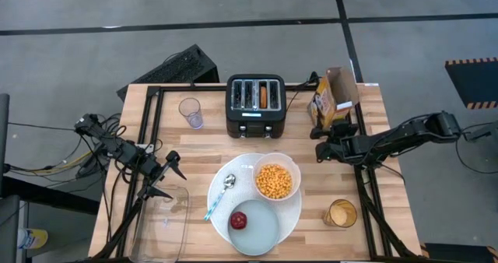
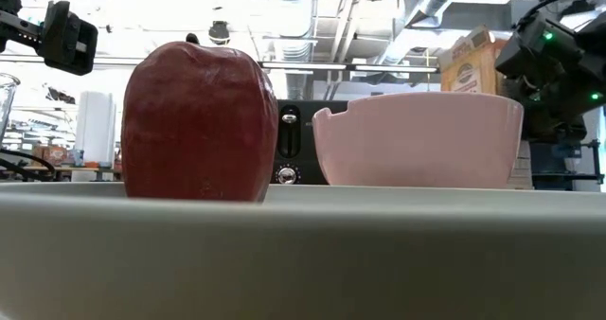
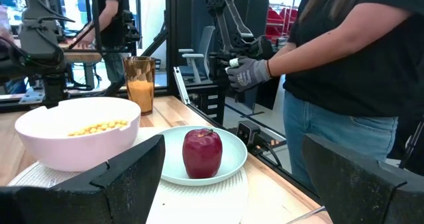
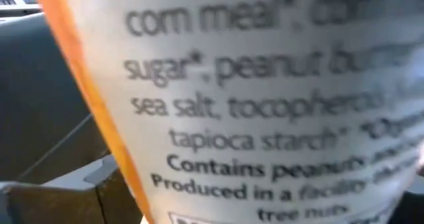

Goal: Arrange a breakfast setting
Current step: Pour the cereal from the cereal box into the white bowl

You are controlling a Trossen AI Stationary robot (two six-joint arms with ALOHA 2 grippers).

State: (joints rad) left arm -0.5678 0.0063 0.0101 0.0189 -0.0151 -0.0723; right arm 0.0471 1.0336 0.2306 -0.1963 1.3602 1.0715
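A large white plate [image 1: 233, 170] lies at the table's middle front. On it stand a pale-pink bowl [image 1: 276, 177] of yellow cereal [image 1: 274, 180] and a pale-blue plate [image 1: 258, 230] with a red apple [image 1: 238, 220]; a blue-handled spoon [image 1: 219, 196] lies on its left part. The apple [image 3: 202, 152] and bowl [image 3: 78, 139] also show in the left wrist view. A toasted bagel [image 1: 264, 96] stands in a slot of the black toaster [image 1: 255, 107]. My left gripper [image 1: 168, 179] is open and empty, left of the plate. My right gripper [image 1: 320, 142] is beside the cereal box [image 1: 333, 98].
An empty glass [image 1: 191, 112] stands left of the toaster, a glass of orange juice [image 1: 341, 214] at the front right, and a clear container [image 1: 167, 216] at the front left. A person with a gloved hand [image 3: 248, 73] stands beyond the table's front edge.
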